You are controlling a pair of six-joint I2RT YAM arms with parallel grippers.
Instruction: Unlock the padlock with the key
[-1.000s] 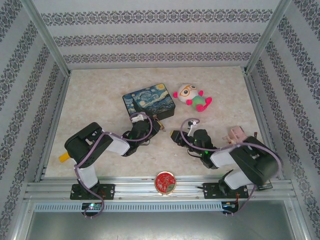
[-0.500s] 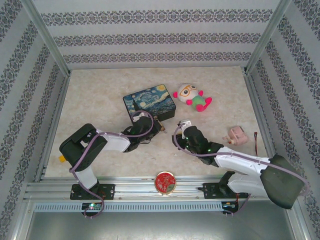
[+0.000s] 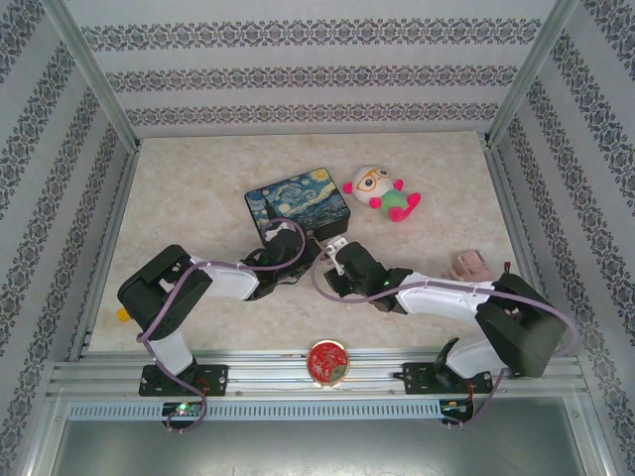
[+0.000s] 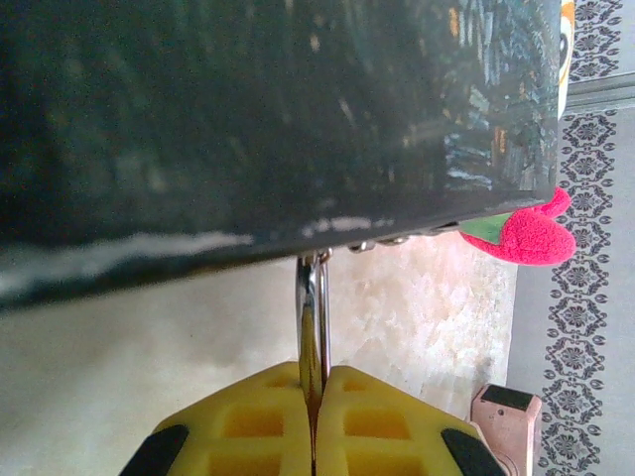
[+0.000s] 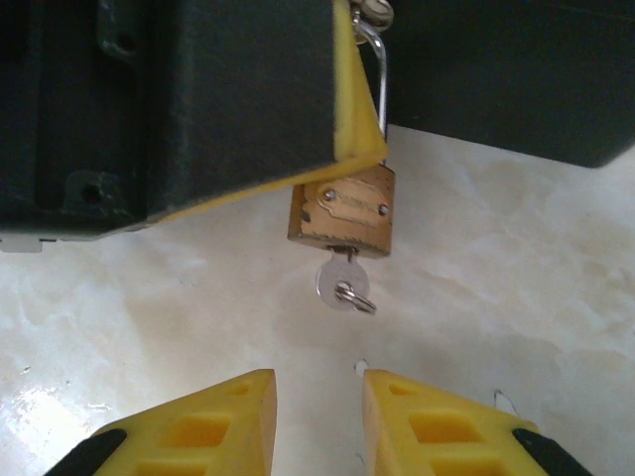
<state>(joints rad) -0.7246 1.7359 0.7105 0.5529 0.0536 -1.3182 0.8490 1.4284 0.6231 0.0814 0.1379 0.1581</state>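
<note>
— Where's the box?
— Centre of the overhead frame, the soft toy just right of it.
— And the padlock?
— At the box's lower edge, the key in it from below. A disc lies at bottom centre.

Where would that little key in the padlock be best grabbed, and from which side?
The key by its flat head, sticking out below the padlock body. Come from the keyhole end, where the right gripper faces it, jaws open.
</note>
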